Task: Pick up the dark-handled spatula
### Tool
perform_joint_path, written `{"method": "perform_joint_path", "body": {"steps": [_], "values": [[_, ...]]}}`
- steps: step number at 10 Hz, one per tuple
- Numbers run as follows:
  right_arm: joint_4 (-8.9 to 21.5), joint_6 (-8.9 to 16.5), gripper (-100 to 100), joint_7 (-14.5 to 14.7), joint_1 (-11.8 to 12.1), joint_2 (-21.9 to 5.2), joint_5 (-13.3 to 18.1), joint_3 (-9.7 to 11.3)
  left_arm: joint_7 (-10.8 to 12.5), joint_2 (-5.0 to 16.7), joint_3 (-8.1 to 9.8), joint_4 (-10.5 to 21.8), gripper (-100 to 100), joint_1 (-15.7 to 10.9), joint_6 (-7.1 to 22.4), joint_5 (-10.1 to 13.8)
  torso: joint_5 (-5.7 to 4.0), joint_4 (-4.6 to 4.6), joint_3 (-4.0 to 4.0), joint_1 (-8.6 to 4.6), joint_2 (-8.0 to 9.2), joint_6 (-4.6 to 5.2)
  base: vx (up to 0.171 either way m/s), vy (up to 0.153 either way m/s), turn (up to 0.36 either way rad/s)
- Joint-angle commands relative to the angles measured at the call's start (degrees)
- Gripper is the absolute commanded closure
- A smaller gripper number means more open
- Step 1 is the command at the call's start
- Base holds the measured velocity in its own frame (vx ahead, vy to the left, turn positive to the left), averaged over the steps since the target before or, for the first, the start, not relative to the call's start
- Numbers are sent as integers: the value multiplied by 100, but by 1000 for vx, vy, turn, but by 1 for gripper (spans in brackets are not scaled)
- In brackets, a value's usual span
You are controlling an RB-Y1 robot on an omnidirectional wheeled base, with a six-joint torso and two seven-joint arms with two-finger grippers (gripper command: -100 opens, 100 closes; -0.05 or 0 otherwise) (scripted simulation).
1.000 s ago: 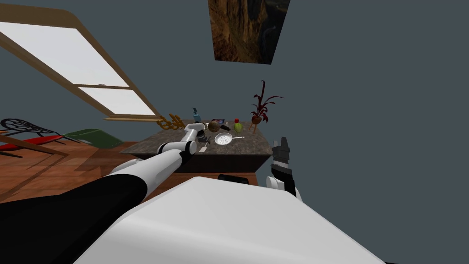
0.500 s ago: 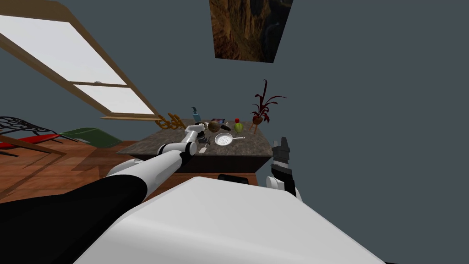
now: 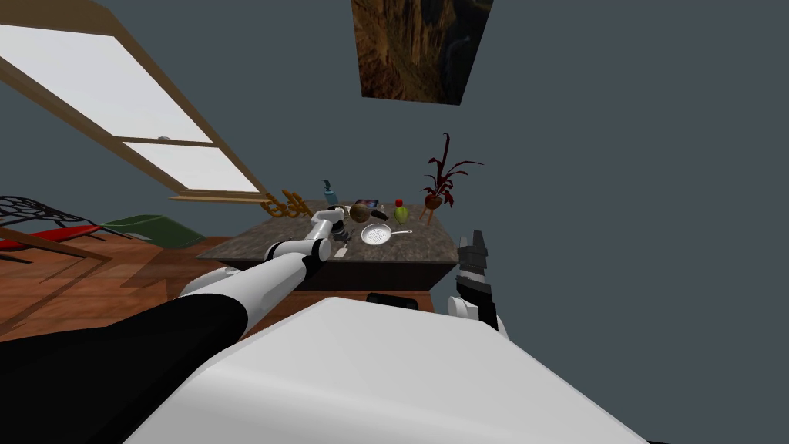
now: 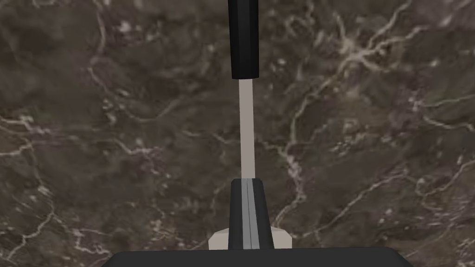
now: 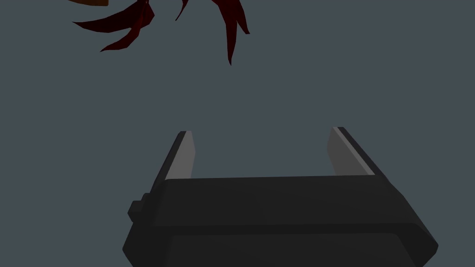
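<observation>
The left wrist view gives what the head view cannot. The left end effector point(image 4: 248, 183) is pinched narrow on the dark-handled spatula point(image 4: 247, 120). Its two fingers press the pale shaft just where it widens into the pale blade, whose corners stick out on either side of them. The black handle runs away from the fingers and is cut off at the picture's edge. Beneath lies the dark brown white-veined marble counter point(image 4: 116, 139). I cannot tell whether the blade touches the stone or hangs above it.

In the head view the left end effector point(image 3: 340, 232) sits small over the counter point(image 3: 401, 253), just left of the white perforated round pan point(image 3: 376, 233). The spatula there is too small to make out. Behind the pan stands a brown round thing point(image 3: 360, 213), to the pan's right a green thing with a red top point(image 3: 401, 212), and further right a red-leaved potted plant point(image 3: 439, 185). Well right of the pan, past the counter's end, the right end effector point(image 3: 471, 239) points upward. Its wrist view shows it point(image 5: 259, 132) spread wide and holding nothing.

The head view matches half a second ago. Against one second ago the whole picture sits slightly shifted, which is my head's own move.
</observation>
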Motion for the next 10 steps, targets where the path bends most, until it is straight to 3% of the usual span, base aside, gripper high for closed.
{"method": "perform_joint_path", "body": {"steps": [1, 2, 3, 4, 5, 7, 8, 9, 10], "values": [[0, 0, 0, 0, 0, 0, 0, 0, 0, 0, 0, 0, 0, 0, 0, 0, 0, 0, 0, 0, 0, 0, 0, 0, 0], [0, 0, 0, 0, 0, 0, 0, 0, 125, 60, 2, -61, -100, -60, 158, -30, 0, 0, 0, 0, 0, 0, -52, -32, 9], [0, 0, 0, 0, -1, 0, 0, 0, 56, 35, 2, -53, -100, -32, 87, -15, -2, 3, 8, -10, 15, 0, -33, -21, 6], [0, 0, 0, 0, 0, 0, 0, 0, 74, 39, 2, -61, 0, -36, 114, -17, -2, 3, 8, -8, 13, 0, 0, 0, 0], [0, 0, 0, 0, 0, 0, 0, 0, 16, -8, 10, 6, -100, 76, -64, -8, -1, 2, 4, -3, 6, 0, 27, -13, 38], [0, 0, 0, 0, 1, 0, 0, 0, -40, -54, 18, 72, -100, 186, -241, 0, -1, -3, -9, -6, -15, 0, 51, -14, 36], [0, 0, 0, 0, 1, 0, 0, 0, -12, -45, 15, 36, -100, 159, -170, -3, 0, -5, -11, -3, -19, -1, 21, -3, 12], [0, 0, 0, 0, 0, 0, 0, 0, -19, -48, 16, 35, 100, 170, -185, -2, 4, -6, -12, 6, -19, 3, 0, 0, 0], [0, 0, 0, 0, 0, 0, 0, 0, -19, -48, 16, 35, 100, 168, -183, -2, 5, -6, -11, 9, -16, 3, 0, 0, 0]]}}
